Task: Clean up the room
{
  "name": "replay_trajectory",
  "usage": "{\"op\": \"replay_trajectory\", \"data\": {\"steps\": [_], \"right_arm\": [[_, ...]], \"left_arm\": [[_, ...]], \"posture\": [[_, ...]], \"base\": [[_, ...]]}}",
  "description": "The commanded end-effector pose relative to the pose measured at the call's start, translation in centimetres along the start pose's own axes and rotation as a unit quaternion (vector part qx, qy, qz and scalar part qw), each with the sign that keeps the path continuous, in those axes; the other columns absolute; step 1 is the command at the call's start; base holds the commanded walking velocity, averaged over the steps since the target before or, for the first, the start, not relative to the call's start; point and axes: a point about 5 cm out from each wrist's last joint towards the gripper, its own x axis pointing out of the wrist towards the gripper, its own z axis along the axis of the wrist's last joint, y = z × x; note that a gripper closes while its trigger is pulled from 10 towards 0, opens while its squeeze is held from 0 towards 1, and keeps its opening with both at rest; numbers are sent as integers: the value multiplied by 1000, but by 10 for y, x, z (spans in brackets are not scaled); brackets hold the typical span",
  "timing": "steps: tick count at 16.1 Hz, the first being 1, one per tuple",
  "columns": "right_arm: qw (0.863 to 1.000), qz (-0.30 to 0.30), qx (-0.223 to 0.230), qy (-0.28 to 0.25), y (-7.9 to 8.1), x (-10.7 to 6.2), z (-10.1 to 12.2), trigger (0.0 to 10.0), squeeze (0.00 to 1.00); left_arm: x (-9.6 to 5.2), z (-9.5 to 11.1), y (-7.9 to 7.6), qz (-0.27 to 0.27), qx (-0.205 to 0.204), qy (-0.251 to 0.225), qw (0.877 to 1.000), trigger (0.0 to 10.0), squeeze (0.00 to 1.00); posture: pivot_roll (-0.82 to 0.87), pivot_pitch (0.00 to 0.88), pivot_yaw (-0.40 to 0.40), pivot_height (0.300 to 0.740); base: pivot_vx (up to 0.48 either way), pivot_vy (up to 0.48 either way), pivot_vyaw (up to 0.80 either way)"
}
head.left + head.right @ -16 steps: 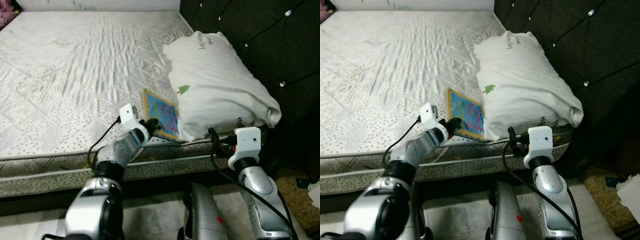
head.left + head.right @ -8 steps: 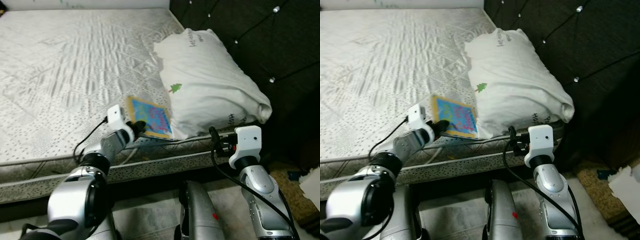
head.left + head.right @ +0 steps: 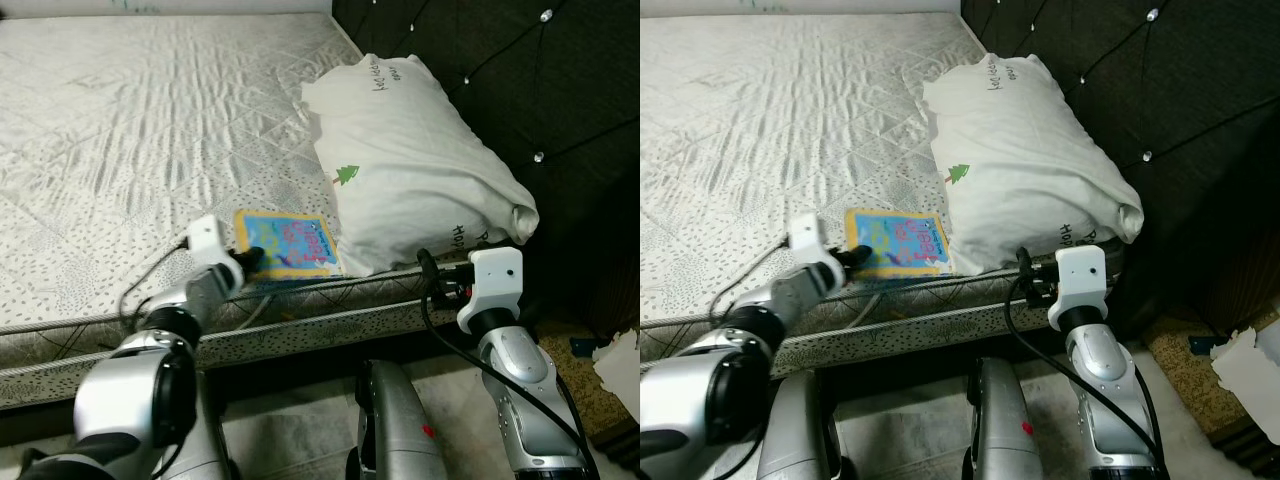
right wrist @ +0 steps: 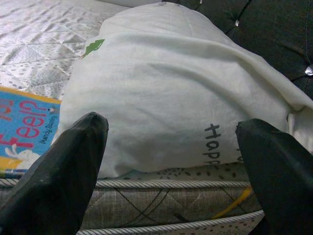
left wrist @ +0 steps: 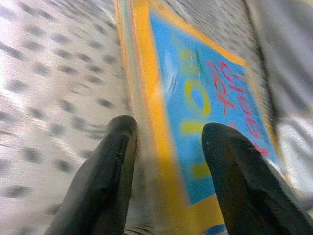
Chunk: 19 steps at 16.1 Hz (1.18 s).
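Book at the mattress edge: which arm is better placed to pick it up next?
Left. The left pincer already straddles the book edge, fingers open either side. The right pincer faces the pillow, off the bed.

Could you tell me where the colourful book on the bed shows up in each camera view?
Left eye view: the book lies near the mattress edge, beside the pillow.
Right eye view: the book is just below centre, left of the pillow.
Left wrist view: the book lies between the left pincer's open fingers.
Right wrist view: the book is at the picture's left edge.
Shared landmark: the white pillow.
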Motion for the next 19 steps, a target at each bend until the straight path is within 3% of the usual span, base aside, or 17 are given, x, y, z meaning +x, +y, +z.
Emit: {"op": "replay_trajectory", "data": {"steps": [1,7,9,11,12,19], "right_arm": [[1000,-1,-4,-4,0,2,2,10000,0],[1000,-3,-3,-6,0,4,2,10000,0],[1000,-2,-2,-6,2,5,1,10000,0],[1000,-1,-2,-7,3,6,1,10000,0],[1000,1,0,-8,5,7,1,10000,0],[1000,2,6,-9,8,8,1,10000,0]], "left_arm": [[0,14,-2,5,10,-20,1000,10000,1000],[-4,30,11,48,29,-55,997,10000,1000],[2,20,-11,13,74,-50,996,10000,1000],[3,16,-18,6,90,-52,995,10000,1000],[6,2,-34,-11,130,-51,990,10000,1000],[7,-59,-87,-103,198,-10,975,10000,1000]], "posture": [[-152,22,-51,518],[-148,15,-49,518],[-139,13,-48,518],[-139,13,-49,518],[-134,14,-49,518],[-126,23,-39,518]], "base": [[0,0,0],[0,0,0],[0,0,0],[0,0,0],[0,0,0],[0,0,0]]}}
